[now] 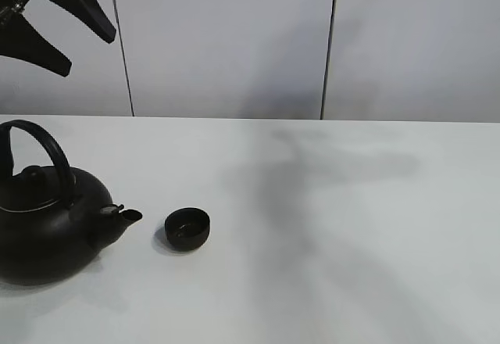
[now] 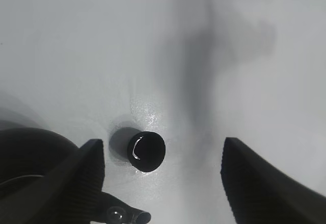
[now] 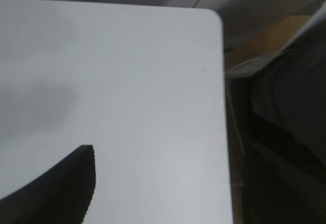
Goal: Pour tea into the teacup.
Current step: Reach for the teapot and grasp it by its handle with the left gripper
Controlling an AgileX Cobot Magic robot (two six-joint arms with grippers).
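The small black teacup (image 1: 187, 228) stands on the white table just right of the spout (image 1: 129, 214) of the large black teapot (image 1: 47, 227). In the left wrist view the teacup (image 2: 146, 151) shows a light glint inside. No stream of tea shows at the spout. My left gripper (image 1: 90, 53) is open and empty, high above the teapot at the back left; in its own view (image 2: 161, 145) its fingers straddle the cup from far above. My right gripper shows one dark finger (image 3: 61, 186) over bare table; its other finger is past the table's right edge, against the dark background.
The white table (image 1: 351, 227) stretches right of the cup. Its rounded far corner (image 3: 214, 18) and right edge show in the right wrist view, with a dark chair (image 3: 285, 132) beyond. Grey wall panels (image 1: 234, 39) stand behind the table.
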